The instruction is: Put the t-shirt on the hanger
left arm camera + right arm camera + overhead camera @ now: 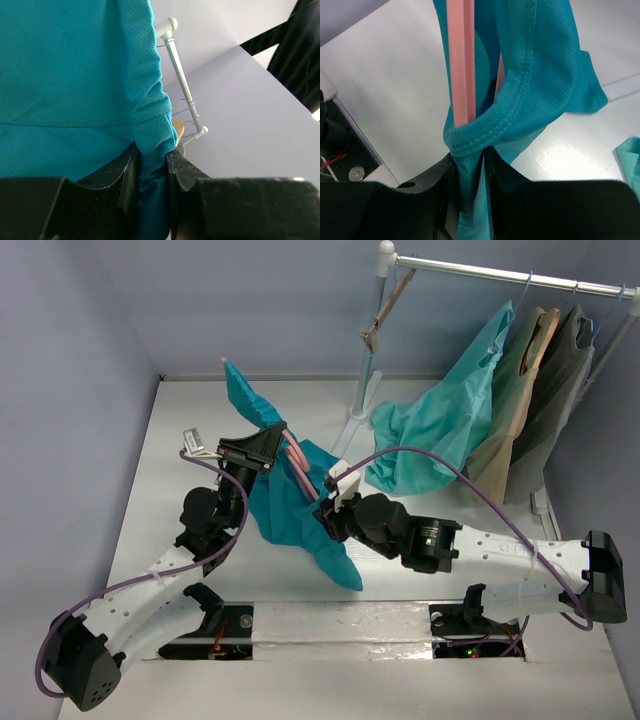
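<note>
White tabletop (130, 510) and blue-grey walls are all around me. At the middle left of the top view, my left gripper (270, 440) pinches a bunched fold of the t-shirt (285, 512). It is soft teal cloth with tiny holes, held up over the tabletop. The thin pink plastic hanger (297, 465) pokes out, mostly hidden by cloth. My right gripper (328, 502) squeezes a stitched edge of the t-shirt; I cannot tell if the hanger is pinched too. At the upper right, a mint-green garment (440, 430), a tan garment (515, 405) and an olive garment (555, 390) hang on a white rack (470, 272).
</note>
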